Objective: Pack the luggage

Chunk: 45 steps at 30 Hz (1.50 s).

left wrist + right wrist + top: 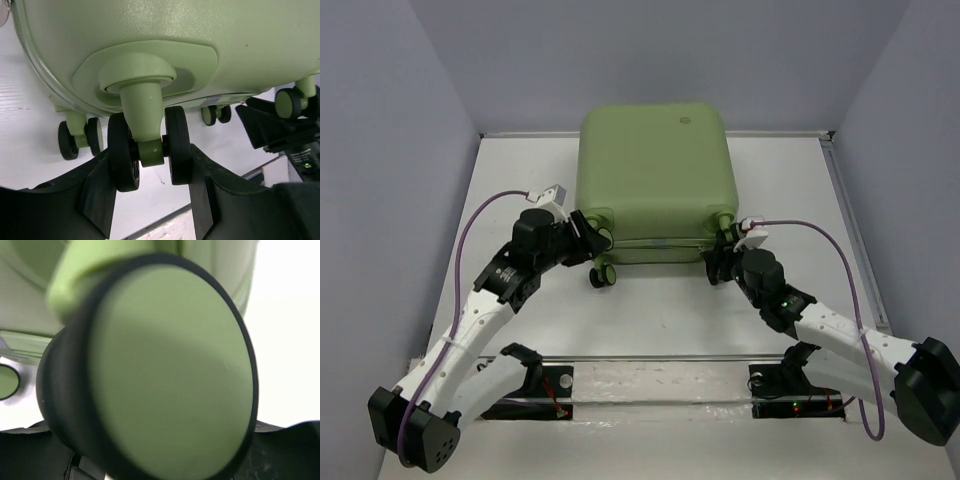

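Note:
The luggage [655, 165], a light-green hard-shell suitcase, lies closed and flat at the back middle of the table, its caster wheels facing the arms. My left gripper [588, 237] is at its near left corner. In the left wrist view the fingers [95, 195] press both outer faces of a twin black caster wheel [122, 150]. My right gripper [723, 255] is at the near right corner. There a green-faced wheel [165, 375] fills the right wrist view, blurred and very close, and only dark finger bases [30, 455] show beneath it.
Another caster [603, 273] stands on the white table just below the left gripper. Purple cables [485, 215] loop from both wrists. A clear rail with the arm bases [660, 385] runs along the near edge. Grey walls close off both sides and the back.

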Available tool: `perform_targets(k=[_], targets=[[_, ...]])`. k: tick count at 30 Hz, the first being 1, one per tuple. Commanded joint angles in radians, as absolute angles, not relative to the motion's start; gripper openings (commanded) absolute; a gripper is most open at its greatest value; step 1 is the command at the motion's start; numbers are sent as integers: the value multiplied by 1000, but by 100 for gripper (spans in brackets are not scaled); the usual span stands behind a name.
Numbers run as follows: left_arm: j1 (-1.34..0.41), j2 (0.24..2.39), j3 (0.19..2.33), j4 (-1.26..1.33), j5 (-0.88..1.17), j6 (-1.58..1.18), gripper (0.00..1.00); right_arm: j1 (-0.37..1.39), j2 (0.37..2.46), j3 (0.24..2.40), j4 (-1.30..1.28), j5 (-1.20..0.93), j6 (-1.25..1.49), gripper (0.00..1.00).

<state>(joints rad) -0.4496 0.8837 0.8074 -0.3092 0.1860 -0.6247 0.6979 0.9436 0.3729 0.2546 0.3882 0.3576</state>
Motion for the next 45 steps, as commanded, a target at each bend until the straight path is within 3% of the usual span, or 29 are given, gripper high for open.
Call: perform_targets(k=[1, 12, 22, 25, 32, 35, 38, 41, 45], targets=[[-463, 784, 766, 38, 371, -678, 6, 672, 971, 393, 353, 285, 281, 62], [-463, 801, 701, 106, 410, -680, 6, 663, 1032, 330, 543, 78, 341, 62], [-465, 769, 712, 75, 417, -673, 6, 663, 1144, 388, 584, 281, 308, 63], [-465, 762, 713, 68, 422, -673, 6, 663, 1173, 393, 653, 293, 302, 58], [-465, 759, 707, 57, 414, -670, 6, 663, 1201, 399, 793, 261, 291, 31], [-466, 762, 701, 57, 416, -670, 6, 663, 1187, 382, 824, 252, 301, 15], [-468, 764, 695, 67, 416, -676, 6, 663, 1184, 370, 854, 210, 324, 7], [-474, 772, 693, 103, 422, -696, 6, 686, 1201, 353, 885, 180, 367, 7], [-512, 811, 715, 156, 419, -729, 6, 869, 1278, 405, 914, 290, 336, 7]])
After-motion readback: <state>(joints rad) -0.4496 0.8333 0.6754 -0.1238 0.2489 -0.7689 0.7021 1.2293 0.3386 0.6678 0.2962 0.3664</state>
